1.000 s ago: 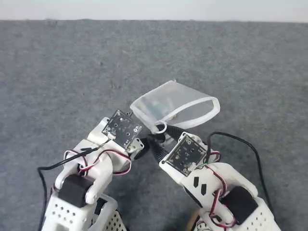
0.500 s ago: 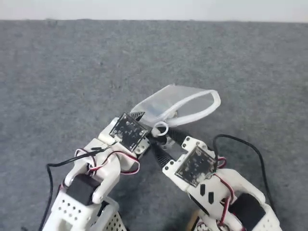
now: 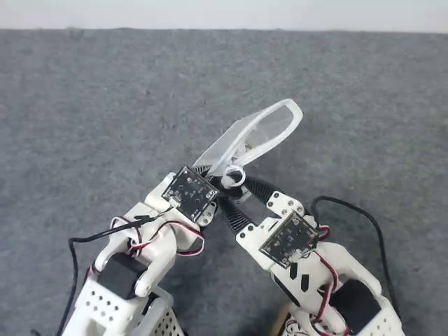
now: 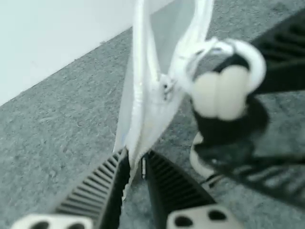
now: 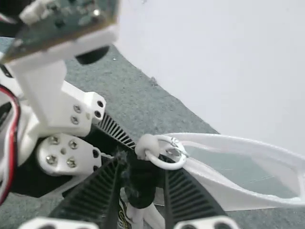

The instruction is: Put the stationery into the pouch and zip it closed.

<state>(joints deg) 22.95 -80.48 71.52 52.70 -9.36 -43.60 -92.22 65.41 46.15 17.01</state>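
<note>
A: What lies under the arms?
B: A grey felt-like table surface [image 3: 105, 105], with a plain white wall [image 3: 210, 14] along its far edge.
A: And the pouch?
B: The translucent white plastic pouch [image 3: 255, 136] is raised off the surface and tilted. It rises up and away from both grippers, which meet at its near end. Its thick white rim stands apart in an open loop.
A: The left gripper?
B: The left gripper [image 4: 137, 164] has its 2 black ribbed fingers pinched together on a thin edge at the pouch's near corner.
A: And the right?
B: The right gripper [image 5: 142, 167] sits just beside the left, clamped on the small black zip tab [image 5: 140, 179]. The white ring [image 5: 164, 155] of the pull pokes out just past its fingertips, close against the pouch's rim.
</note>
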